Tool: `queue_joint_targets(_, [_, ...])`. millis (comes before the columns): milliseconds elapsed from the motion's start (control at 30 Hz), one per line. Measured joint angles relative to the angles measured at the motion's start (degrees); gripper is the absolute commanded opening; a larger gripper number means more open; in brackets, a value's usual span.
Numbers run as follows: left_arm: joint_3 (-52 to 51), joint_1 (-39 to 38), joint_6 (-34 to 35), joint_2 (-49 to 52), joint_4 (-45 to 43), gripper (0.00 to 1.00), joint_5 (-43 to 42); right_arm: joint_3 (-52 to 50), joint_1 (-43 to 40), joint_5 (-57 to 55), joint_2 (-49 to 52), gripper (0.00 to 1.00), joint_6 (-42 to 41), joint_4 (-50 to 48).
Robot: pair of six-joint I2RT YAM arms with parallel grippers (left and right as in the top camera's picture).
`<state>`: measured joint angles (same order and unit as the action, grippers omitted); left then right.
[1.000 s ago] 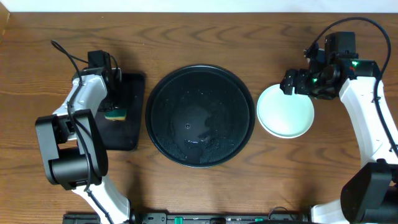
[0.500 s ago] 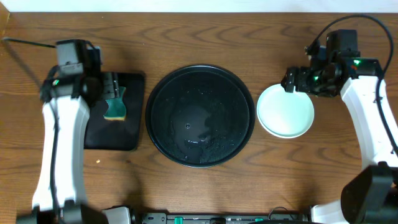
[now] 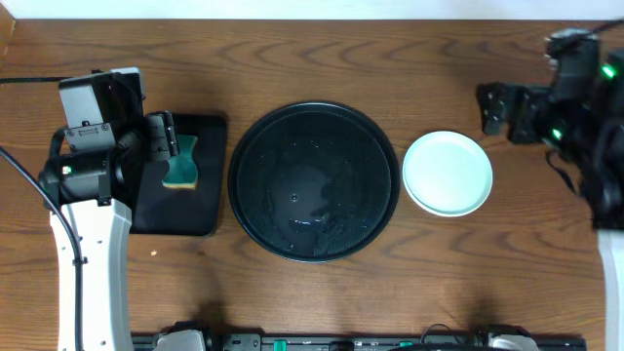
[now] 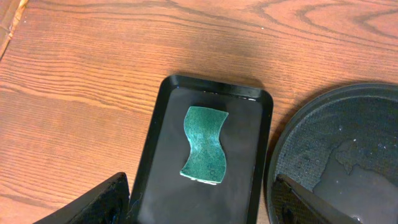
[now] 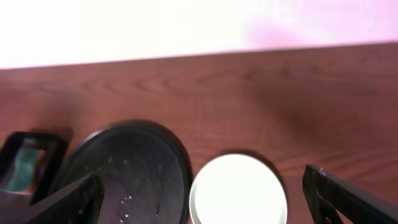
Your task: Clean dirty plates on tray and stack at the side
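Legible text, all views: none.
Round black tray: glossy wet surface; no lettering, brand or number can be read.
Pale mint plate, right of the round black tray: plain face, no mark to be read.
Rectangular black tray, left of the round black tray: no label to be read.
Green sponge, on the rectangular black tray: no print to be read.
Arm housings, to either side of the round black tray: any marking is too small or blurred to read.
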<state>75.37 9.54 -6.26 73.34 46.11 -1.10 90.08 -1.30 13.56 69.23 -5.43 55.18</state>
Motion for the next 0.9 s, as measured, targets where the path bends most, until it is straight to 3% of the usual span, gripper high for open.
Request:
queue_joint_targets(367, [0.0,0.0,0.0,0.0,0.0,0.74,0.0,0.1,0.0,-0.7,-10.5,0.99,0.0,6.6])
queue_joint_targets(633, [0.0,0.0,0.0,0.0,0.0,0.74,0.0,-1.1,0.0,-7.5,-13.1,0.99,0.0,6.4])
queue_joint_targets(800, [0.0,0.0,0.0,0.0,0.0,0.74,0.0,-14.5,0.0,-9.8,-19.6,0.99,0.1,-5.5])
queue_joint_targets(900, [0.0,0.0,0.0,0.0,0.0,0.74,0.0,-27.9,0.0,-9.6,-27.2,0.99,0.1,-17.8])
